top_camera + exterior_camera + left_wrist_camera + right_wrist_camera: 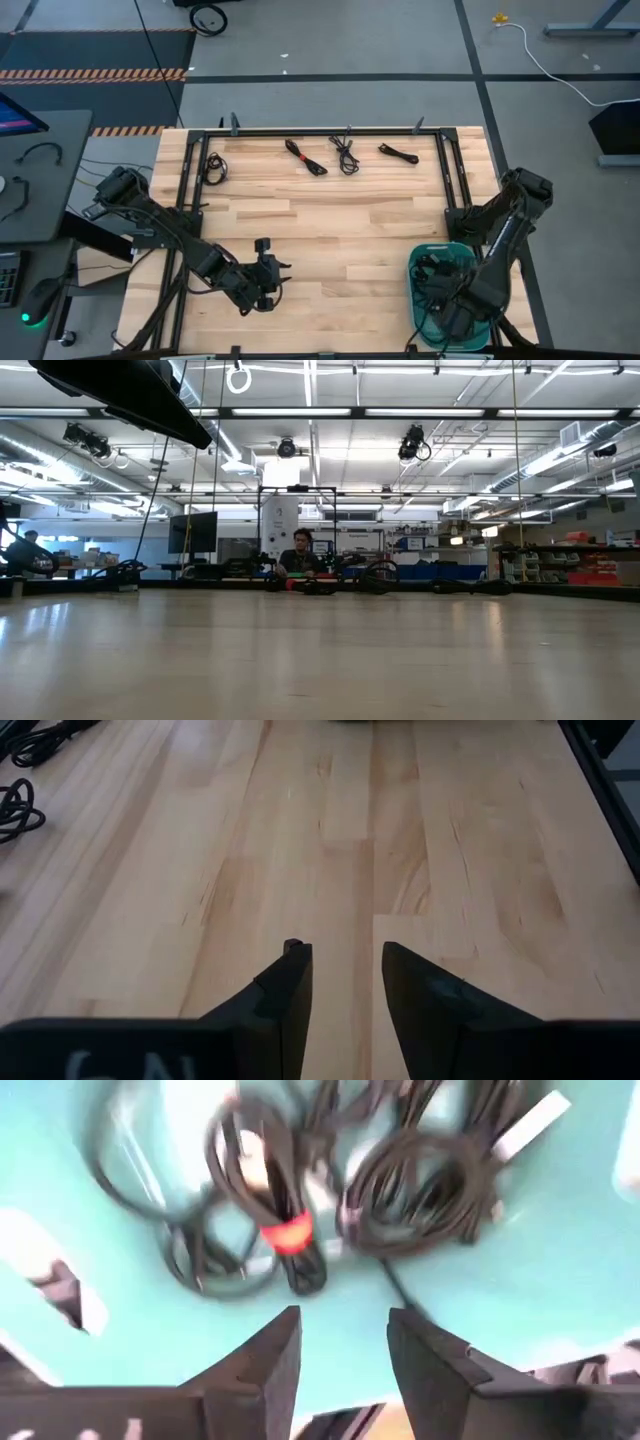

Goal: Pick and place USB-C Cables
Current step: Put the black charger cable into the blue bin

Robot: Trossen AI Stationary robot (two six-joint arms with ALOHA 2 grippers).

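The right gripper (344, 1342) hangs over the teal plastic bin (421, 300) at the tabletop's near right corner, its dark wedge fingers apart and empty. Below lie tangled black USB-C cables (410, 1190), one bundle with a red tie (285, 1233). Four more coils (345, 155) line the far edge of the pale wood-plank tabletop (330, 220). The left gripper (266, 268) waits near the front edge, parted, empty.
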